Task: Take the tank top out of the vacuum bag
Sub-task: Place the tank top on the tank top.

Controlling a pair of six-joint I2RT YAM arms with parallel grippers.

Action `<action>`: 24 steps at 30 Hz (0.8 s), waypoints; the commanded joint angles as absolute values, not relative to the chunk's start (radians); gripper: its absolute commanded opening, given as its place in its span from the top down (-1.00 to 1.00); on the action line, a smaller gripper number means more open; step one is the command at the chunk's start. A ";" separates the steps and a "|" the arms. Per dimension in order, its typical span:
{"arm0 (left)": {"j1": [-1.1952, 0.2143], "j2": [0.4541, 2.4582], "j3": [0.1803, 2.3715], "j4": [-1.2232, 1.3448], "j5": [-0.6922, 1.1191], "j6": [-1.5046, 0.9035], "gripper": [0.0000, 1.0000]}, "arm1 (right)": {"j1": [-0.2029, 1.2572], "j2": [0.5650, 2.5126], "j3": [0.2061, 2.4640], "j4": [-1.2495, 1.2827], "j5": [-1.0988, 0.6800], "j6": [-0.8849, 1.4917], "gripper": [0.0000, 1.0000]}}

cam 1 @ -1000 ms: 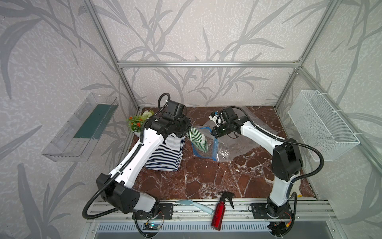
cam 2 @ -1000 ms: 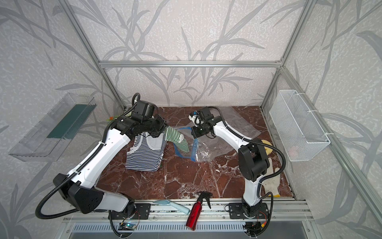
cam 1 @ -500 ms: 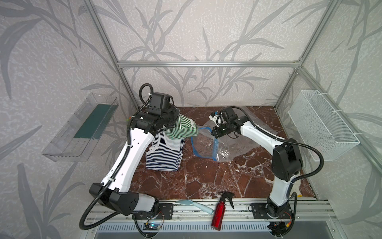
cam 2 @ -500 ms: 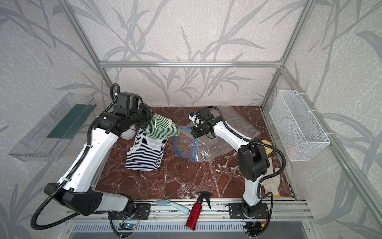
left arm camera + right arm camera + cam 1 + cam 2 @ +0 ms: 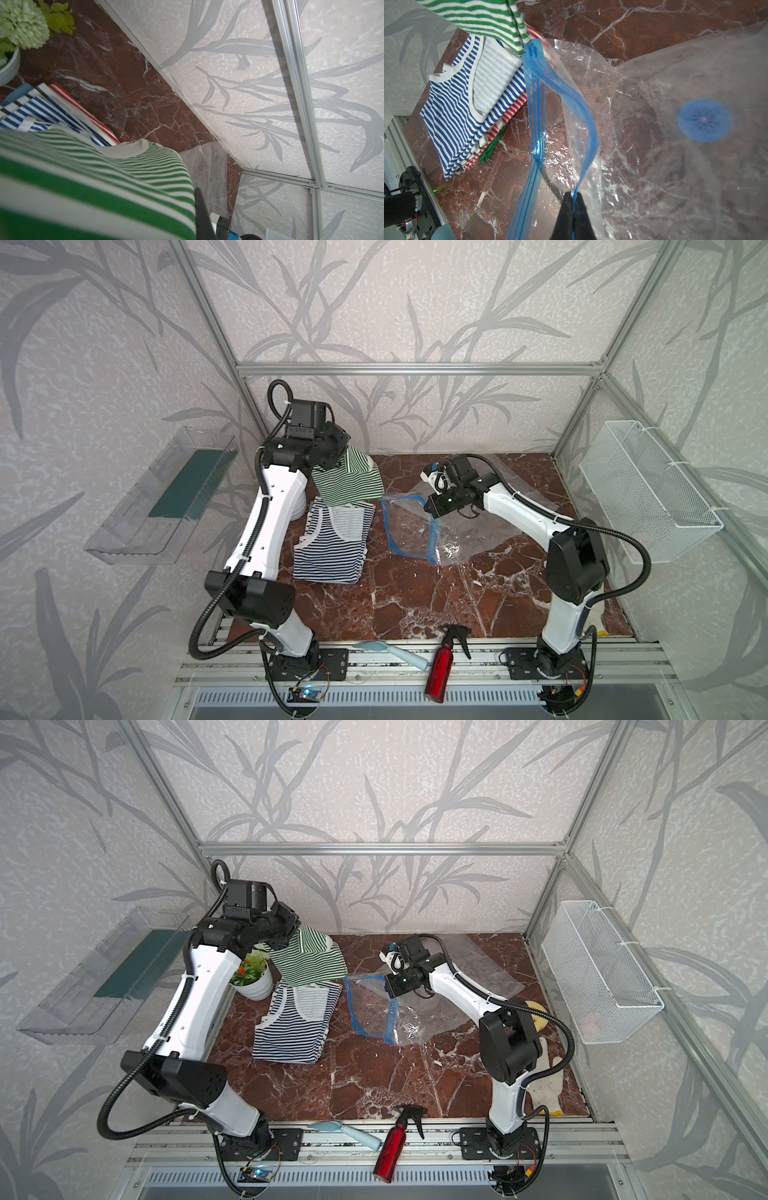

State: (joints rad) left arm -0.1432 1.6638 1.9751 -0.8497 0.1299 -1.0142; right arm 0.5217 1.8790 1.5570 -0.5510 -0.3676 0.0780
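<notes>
The green-and-white striped tank top hangs in the air from my left gripper, which is shut on its upper edge. It is fully outside the vacuum bag. In the left wrist view the cloth hides all but one of the fingers. The clear bag lies crumpled on the marble table with its mouth gaping. My right gripper is shut on the upper blue zip strip and holds it off the table. The round blue valve shows through the plastic.
A stack of folded striped tops lies under the hanging tank top, next to a white flower pot. A red spray bottle and a pale blue brush lie on the front rail. A wire basket hangs on the right wall.
My left arm has risen and swung left and back, carrying the tank top from the bag's mouth to above the folded stack. The right arm has held still.
</notes>
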 commanded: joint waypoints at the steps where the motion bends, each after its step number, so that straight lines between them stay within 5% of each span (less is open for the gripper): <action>1: -0.118 1.727 2.082 -0.892 0.155 -0.919 1.00 | 0.518 1.888 1.588 -0.573 -0.380 0.068 1.00; 13: -0.045 1.981 2.358 -1.007 0.250 -0.798 1.00 | 0.518 1.892 1.588 -0.574 -0.377 0.065 0.99; 24: -0.018 2.038 2.358 -1.079 0.291 -0.716 1.00 | 0.518 1.894 1.589 -0.575 -0.376 0.065 0.99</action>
